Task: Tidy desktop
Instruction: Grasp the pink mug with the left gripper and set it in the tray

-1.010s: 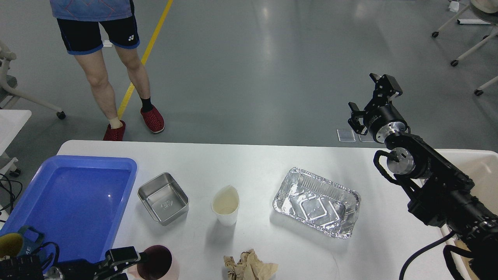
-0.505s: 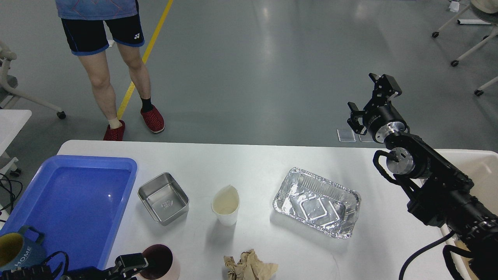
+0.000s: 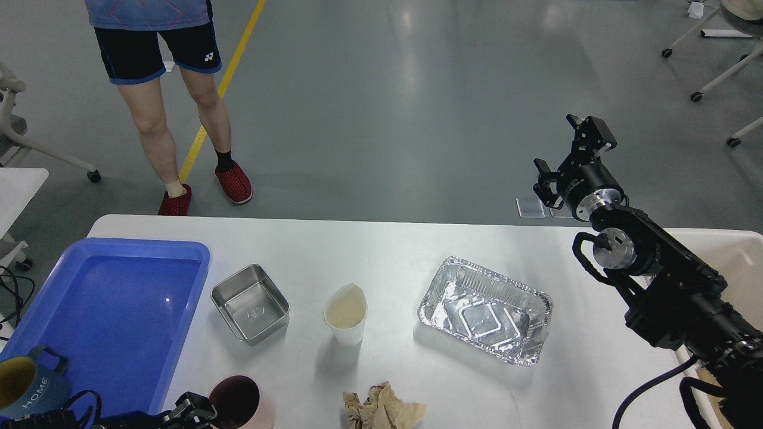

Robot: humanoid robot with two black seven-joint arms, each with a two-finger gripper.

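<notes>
Desktop (image 3: 387, 250): white, long axis left-right; grey floor beyond; right gripper (image 3: 563, 149) fingers spread, empty; left gripper (image 3: 191, 411) state unclear

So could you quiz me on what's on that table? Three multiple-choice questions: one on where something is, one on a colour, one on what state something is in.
1. What lies straight between the steel box and the foil tray?
A. the paper cup
B. the blue mug
C. the crumpled paper

2. What colour is the big plastic tray at the desktop's left end?
A. red
B. blue
C. green

3. What state is the foil tray in?
A. full of food
B. covered by a lid
C. empty and open

Answers:
1. A: the paper cup stands in the gap between them.
2. B: its rim and floor are plainly blue.
3. C: its bare shiny bottom shows, with no lid on it.
</notes>
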